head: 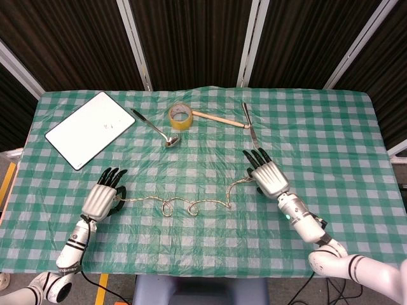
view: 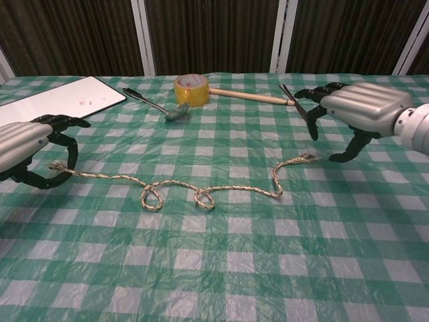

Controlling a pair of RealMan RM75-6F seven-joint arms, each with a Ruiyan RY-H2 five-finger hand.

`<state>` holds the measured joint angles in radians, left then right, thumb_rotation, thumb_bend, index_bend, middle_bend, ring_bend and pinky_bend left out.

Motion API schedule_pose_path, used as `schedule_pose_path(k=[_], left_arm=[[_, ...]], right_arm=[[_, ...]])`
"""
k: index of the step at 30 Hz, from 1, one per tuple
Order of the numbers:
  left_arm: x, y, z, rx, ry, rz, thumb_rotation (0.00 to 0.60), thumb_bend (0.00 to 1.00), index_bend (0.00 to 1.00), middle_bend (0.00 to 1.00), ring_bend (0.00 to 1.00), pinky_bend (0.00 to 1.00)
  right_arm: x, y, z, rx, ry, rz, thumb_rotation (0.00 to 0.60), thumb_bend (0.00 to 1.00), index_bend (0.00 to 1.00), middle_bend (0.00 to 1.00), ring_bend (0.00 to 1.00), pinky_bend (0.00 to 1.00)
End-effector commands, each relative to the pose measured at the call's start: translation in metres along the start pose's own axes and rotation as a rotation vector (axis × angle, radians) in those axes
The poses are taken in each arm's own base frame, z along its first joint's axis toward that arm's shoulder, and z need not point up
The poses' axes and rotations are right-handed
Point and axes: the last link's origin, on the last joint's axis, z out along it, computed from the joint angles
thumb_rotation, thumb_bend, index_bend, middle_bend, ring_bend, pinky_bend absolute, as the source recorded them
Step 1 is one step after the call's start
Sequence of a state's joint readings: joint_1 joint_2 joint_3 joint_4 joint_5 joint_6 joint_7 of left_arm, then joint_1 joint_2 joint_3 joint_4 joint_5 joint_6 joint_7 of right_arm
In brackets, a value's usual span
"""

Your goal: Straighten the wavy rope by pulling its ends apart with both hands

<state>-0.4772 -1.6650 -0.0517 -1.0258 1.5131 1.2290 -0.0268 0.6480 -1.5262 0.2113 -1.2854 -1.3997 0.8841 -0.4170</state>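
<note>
The wavy rope point(head: 191, 204) lies across the middle of the green checked cloth with two small loops in it, also seen in the chest view point(view: 201, 194). My left hand point(head: 102, 197) curls its fingers and thumb around the frayed left end, low over the cloth point(view: 30, 151). My right hand point(head: 267, 178) hovers just right of and above the rope's raised right end point(view: 308, 159). Its fingers are spread and hold nothing point(view: 355, 111).
At the back stand a white board point(head: 89, 129), a metal spoon point(head: 154, 127), a yellow tape roll point(head: 180, 116), a wooden stick point(head: 219, 119) and a knife point(head: 249, 126). Dark curtains hang behind the table's far edge.
</note>
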Motion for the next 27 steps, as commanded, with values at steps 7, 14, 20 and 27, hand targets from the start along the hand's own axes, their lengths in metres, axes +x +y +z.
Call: schedule_pose_path(k=[7, 14, 20, 27], left_arm=[[0.0, -0.005, -0.001, 0.009, -0.004, 0.008, 0.6, 0.43, 0.64, 0.09, 0.0, 0.01], [-0.001, -0.008, 0.0, 0.012, -0.011, 0.005, 0.6, 0.44, 0.63, 0.09, 0.0, 0.01], [-0.001, -0.008, 0.001, 0.008, -0.008, 0.002, 0.6, 0.43, 0.63, 0.09, 0.0, 0.01], [-0.002, -0.009, 0.001, 0.01, -0.009, 0.005, 0.6, 0.43, 0.63, 0.09, 0.0, 0.01]], right_arm=[[-0.014, -0.018, 0.036, -0.041, -0.054, -0.002, 0.6, 0.32, 0.57, 0.0, 0.0, 0.0], [-0.022, -0.023, 0.042, -0.047, -0.083, -0.016, 0.6, 0.36, 0.59, 0.0, 0.0, 0.0], [-0.023, -0.024, 0.046, -0.054, -0.09, -0.022, 0.6, 0.43, 0.62, 0.0, 0.0, 0.0], [-0.028, -0.026, 0.049, -0.064, -0.111, -0.025, 0.6, 0.43, 0.64, 0.0, 0.0, 0.0]])
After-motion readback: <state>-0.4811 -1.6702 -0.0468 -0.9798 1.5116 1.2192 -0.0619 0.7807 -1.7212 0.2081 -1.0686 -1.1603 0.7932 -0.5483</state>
